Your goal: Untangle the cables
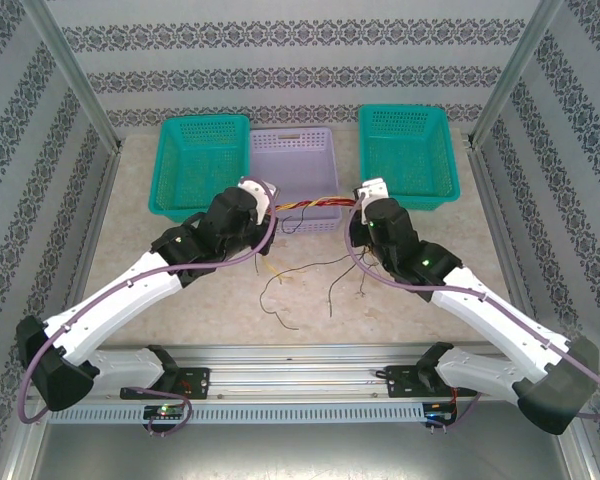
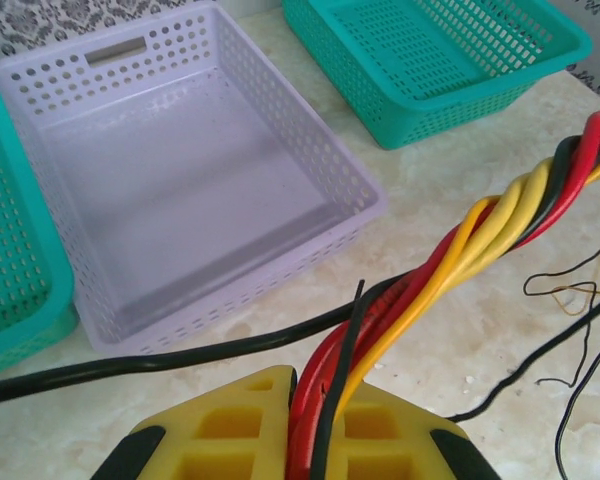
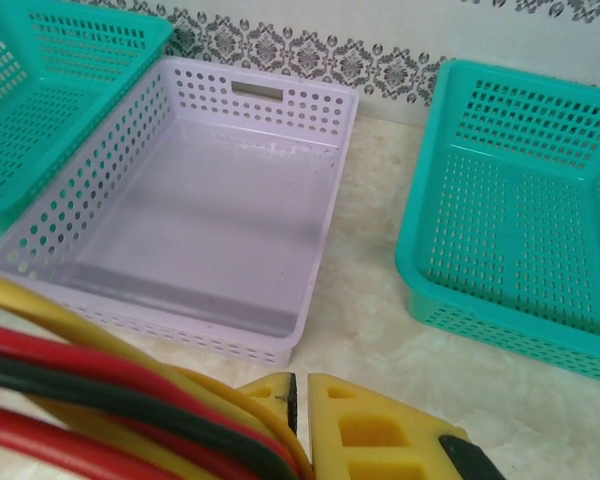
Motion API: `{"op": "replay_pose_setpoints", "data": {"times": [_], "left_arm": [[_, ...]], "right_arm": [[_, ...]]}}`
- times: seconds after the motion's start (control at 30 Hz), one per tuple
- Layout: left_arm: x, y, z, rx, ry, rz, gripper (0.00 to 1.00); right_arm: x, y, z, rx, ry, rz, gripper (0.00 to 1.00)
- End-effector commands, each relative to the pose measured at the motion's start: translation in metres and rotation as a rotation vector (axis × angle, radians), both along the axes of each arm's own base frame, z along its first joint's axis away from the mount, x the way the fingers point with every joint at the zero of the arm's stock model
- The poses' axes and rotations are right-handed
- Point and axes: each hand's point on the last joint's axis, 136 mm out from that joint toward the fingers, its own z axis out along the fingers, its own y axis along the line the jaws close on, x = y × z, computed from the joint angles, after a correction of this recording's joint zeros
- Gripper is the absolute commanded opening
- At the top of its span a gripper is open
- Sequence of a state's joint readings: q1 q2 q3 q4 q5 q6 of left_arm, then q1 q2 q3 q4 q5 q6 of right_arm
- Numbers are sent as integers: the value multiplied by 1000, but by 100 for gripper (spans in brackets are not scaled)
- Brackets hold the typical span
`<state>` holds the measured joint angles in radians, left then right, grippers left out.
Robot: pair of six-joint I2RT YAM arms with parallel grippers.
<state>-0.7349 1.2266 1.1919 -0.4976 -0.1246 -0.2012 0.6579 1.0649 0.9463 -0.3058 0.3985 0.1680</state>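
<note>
Left pincer (image 2: 315,398) and right pincer (image 3: 296,392) both clenched on the twisted cables (image 1: 310,207) strung mid-frame before the purple basket (image 1: 290,135), so I reckon pulling straight apart could tighten the braid or slip strands loose.

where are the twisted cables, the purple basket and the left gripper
twisted cables (image 2: 500,215), left wrist view, on the yellow strand mid-twist
purple basket (image 3: 90,190), right wrist view, on its left perforated wall
left gripper (image 2: 315,420), left wrist view, between its yellow fingertips
</note>
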Motion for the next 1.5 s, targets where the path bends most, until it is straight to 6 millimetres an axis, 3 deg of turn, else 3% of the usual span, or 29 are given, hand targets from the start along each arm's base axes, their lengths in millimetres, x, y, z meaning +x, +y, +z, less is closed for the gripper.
{"op": "replay_pose_setpoints", "data": {"times": [0.0,0.2,0.47,0.6,0.77,0.87,1.0,1.17,1.23,1.37,1.47], "left_arm": [[0,101,-17,338,13,319,0],[-1,82,-18,283,12,217,0],[-1,90,-11,326,-30,226,0],[-2,85,-17,300,-8,210,0],[-6,67,-23,193,39,167,0],[-8,60,-21,140,59,160,0],[-11,51,-16,61,76,148,0],[-13,48,-20,36,101,151,0],[-15,45,-20,10,109,139,0],[-16,36,-20,-42,119,116,0],[-16,31,-21,-72,122,104,0]], "right_arm": [[7,-107,9,-114,-14,-442,0],[11,-98,5,61,46,-366,0],[13,-117,8,-79,102,-417,7],[16,-96,-1,-16,158,-325,11],[8,-46,-1,114,208,-94,38],[1,-31,3,173,229,-12,48],[-4,-29,6,183,233,9,58],[-11,-46,13,188,220,-56,66],[-20,-32,18,273,234,9,68],[-43,25,20,585,341,230,71],[-59,62,16,682,382,345,72]]}}
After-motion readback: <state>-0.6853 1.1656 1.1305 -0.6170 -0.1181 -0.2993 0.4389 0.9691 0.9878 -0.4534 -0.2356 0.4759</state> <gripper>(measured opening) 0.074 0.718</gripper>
